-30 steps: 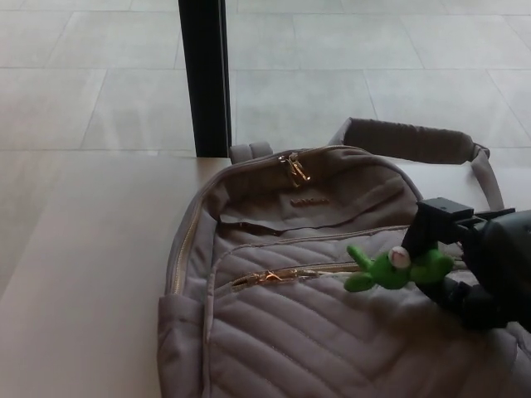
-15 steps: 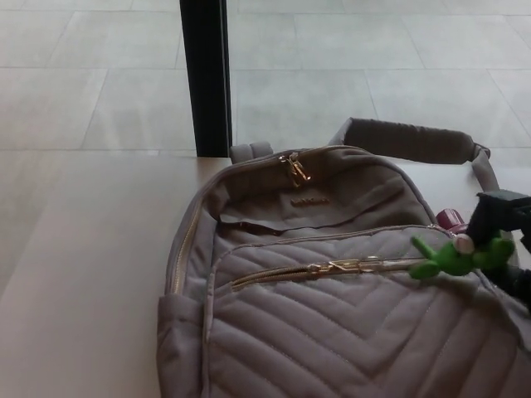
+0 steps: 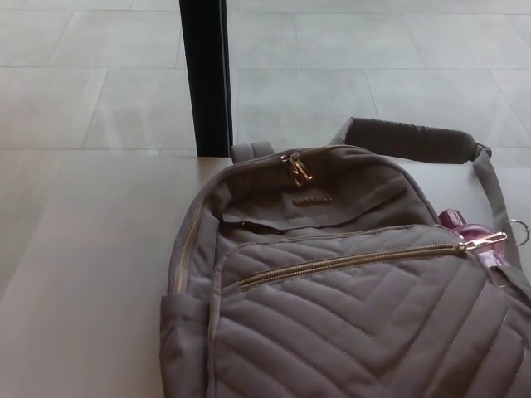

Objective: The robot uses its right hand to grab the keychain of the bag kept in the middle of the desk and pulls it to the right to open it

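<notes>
Where frame cuts off, grey backpack (image 3: 332, 307) — lower part unseen, pink item (image 3: 465, 228) half-hidden.

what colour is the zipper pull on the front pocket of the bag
Gold, on the grey quilted fabric backpack's front-pocket zipper pull; head view.

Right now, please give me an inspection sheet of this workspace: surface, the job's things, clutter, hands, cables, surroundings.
Surface: pale desk, bare on the left part.
Job's things: grey quilted bag lies flat in the middle and right of the desk; front pocket zipper runs across it, its gold pull at the right end. No keychain seen. A second gold zipper pull sits at the top of the bag.
Clutter: pink item and a small metal ring by the bag's right edge; what they are is unclear.
Hands: nothing seen, left or right.
Cables: nothing seen.
Surroundings: tiled floor beyond the desk, a black post behind it.
</notes>
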